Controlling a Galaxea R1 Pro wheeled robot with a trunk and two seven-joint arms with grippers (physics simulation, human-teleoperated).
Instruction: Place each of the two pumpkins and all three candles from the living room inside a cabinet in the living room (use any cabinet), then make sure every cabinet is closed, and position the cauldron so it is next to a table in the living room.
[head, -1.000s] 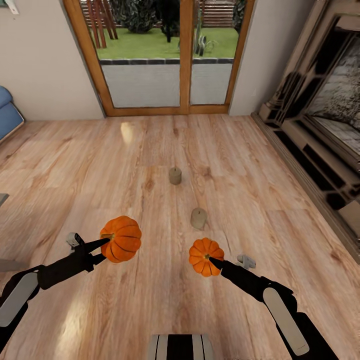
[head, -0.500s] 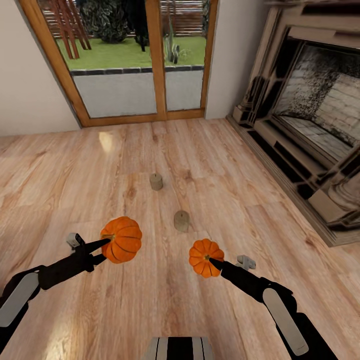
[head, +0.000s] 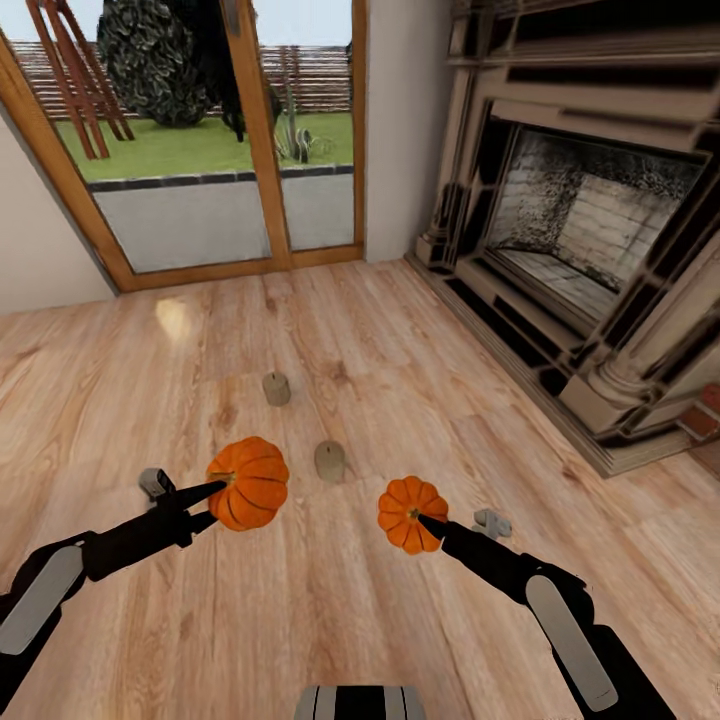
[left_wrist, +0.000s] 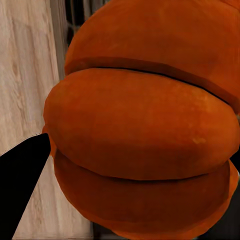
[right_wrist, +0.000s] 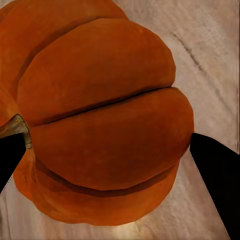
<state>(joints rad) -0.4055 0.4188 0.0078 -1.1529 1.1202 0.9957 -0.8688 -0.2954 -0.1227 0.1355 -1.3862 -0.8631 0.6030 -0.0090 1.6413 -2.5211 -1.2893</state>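
Note:
I hold two orange ribbed pumpkins above the wooden floor. The larger pumpkin (head: 249, 482) is in my left gripper (head: 216, 488), which is shut on it; up close its ribs (left_wrist: 145, 130) crowd the left wrist view beside a black finger (left_wrist: 22, 175). The smaller pumpkin (head: 411, 514) is in my right gripper (head: 420, 520), also shut on it, and appears large (right_wrist: 100, 130) in the right wrist view between two dark fingertips (right_wrist: 215, 170). Two beige candles stand on the floor ahead: one (head: 329, 461) between the pumpkins, another (head: 276, 388) farther off.
An ornate stone fireplace (head: 590, 250) runs along the right side, its plinth jutting onto the floor. A glass patio door (head: 200, 150) with a wooden frame is ahead to the left, garden beyond. Open wooden floor (head: 150, 350) lies to the left and ahead.
The whole view has swung to the right: the fireplace now fills more of the right side and the door and candles have slid left. Both grippers keep their pumpkins in the same pose.

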